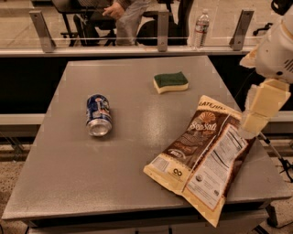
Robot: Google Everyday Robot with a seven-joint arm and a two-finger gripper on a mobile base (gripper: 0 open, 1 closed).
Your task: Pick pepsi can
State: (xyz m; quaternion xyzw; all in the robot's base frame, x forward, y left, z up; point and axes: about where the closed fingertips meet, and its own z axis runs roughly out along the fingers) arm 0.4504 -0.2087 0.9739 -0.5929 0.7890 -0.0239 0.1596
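The pepsi can (98,115) lies on its side on the left half of the tabletop (132,187), about halfway between the far edge and the near edge. One shiny round end points at the near edge. Because it is lying down, it could roll toward the left or right edge if it gets bumped. Nothing is touching it, and there is bare tabletop all around it.

The claw (256,114) hangs over the right edge of the tabletop, above the top end of the chip bag (203,157). It is well apart from the can, on the other side. It holds nothing. The claw is spread wide. It looks like it has not started going for the can, so it has to cross the tabletop first.

The chip bag lies flat by the near right corner. Its bottom end sticks out past the near edge. It may be a bit in the way of the claw. The sponge (170,82) sits near the far edge, a little right of the middle, well apart from the can.

A water bottle (201,28) stands behind the rail, past the far edge, not on the tabletop. A person (124,13) sits back there too.

Count them: one can, one chip bag, one sponge, one bottle and one claw. Three things lie on the tabletop.
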